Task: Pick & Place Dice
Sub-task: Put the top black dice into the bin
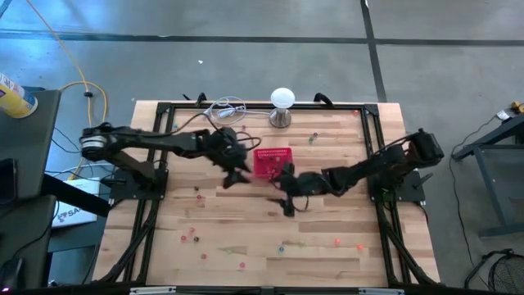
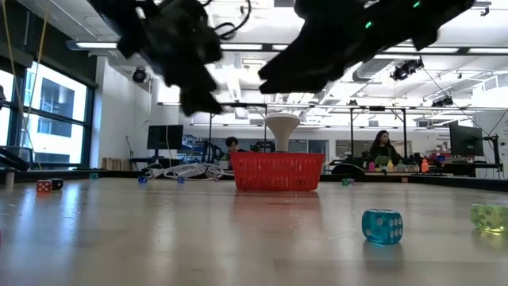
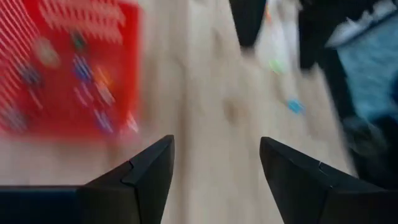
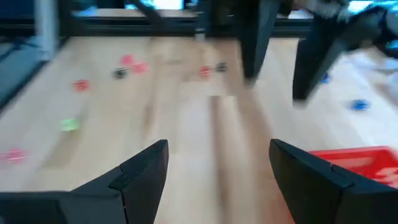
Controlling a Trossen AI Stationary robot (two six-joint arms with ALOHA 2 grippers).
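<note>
A red mesh basket (image 1: 272, 161) stands on the wooden table at its middle, toward the far side; it also shows in the low view (image 2: 278, 171) and holds several small dice (image 3: 87, 74). More tiny dice lie scattered on the table near the front edge (image 1: 190, 238), and a blue one (image 2: 382, 225) and a green one (image 2: 488, 217) lie close to the low camera. My left gripper (image 1: 237, 174) is open and empty, above the table just left of the basket. My right gripper (image 1: 286, 205) is open and empty, just in front of the basket.
A white funnel-shaped thing on a metal base (image 1: 282, 106) stands behind the basket. White cables (image 1: 225, 108) lie at the far edge. A black frame (image 1: 164, 115) runs round the table. People sit in the room beyond (image 2: 381, 148).
</note>
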